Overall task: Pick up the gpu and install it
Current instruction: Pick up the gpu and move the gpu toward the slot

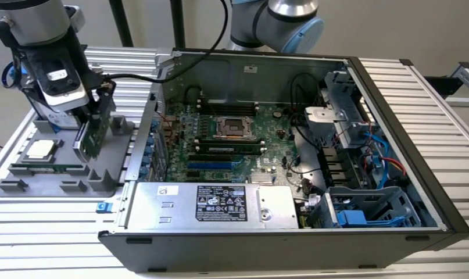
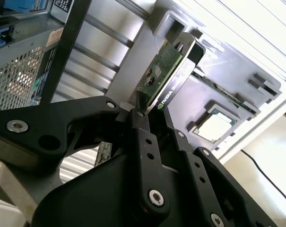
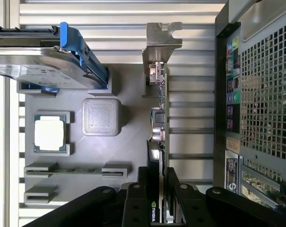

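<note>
The open computer case point(image 1: 420, 174) takes up most of the table, lying on its side with the motherboard point(image 1: 242, 145) facing up and its expansion slots point(image 1: 212, 165) near the wall on the exterior view's left. Outside that wall, further to the exterior view's left, sits the grey parts tray point(image 1: 32, 186). The gpu point(image 1: 90, 140) stands on edge over this tray, just beside the case wall but outside it. Its long axis runs roughly level, along the case wall. In the first wrist view its silver bracket point(image 3: 161, 40) is at the far end. The gripper is closed on the card's middle, and in the second wrist view the black fingers point(image 2: 143, 146) pinch board and shroud between them. Whether the card's lower edge is clear of the tray cannot be told. The slots lie to the exterior view's right of the held card, across the case wall.
</note>
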{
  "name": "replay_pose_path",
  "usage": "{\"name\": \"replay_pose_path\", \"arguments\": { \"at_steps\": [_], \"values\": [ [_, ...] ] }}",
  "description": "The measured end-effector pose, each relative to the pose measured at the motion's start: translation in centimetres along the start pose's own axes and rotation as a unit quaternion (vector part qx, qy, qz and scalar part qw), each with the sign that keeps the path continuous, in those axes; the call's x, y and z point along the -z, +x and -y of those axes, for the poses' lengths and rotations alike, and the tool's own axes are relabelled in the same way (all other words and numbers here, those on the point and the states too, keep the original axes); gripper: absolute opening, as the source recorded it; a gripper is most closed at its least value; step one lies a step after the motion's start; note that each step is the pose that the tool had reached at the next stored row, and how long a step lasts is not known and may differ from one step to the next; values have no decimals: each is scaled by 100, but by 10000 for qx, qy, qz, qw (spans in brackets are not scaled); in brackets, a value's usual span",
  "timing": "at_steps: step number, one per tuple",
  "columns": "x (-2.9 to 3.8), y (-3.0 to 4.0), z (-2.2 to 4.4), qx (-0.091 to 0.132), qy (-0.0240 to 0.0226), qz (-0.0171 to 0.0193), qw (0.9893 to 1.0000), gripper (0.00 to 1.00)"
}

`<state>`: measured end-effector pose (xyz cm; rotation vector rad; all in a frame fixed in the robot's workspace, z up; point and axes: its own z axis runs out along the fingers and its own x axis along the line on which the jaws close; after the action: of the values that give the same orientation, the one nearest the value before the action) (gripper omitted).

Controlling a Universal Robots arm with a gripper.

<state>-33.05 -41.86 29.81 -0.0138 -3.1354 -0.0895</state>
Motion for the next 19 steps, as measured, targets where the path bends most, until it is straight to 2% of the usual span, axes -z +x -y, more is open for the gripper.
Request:
{"name": "replay_pose_path", "arguments": {
  "at_steps": [19],
  "values": [
    [69, 1, -4, 0, 1, -1, 10000, 0]
  ]
}}
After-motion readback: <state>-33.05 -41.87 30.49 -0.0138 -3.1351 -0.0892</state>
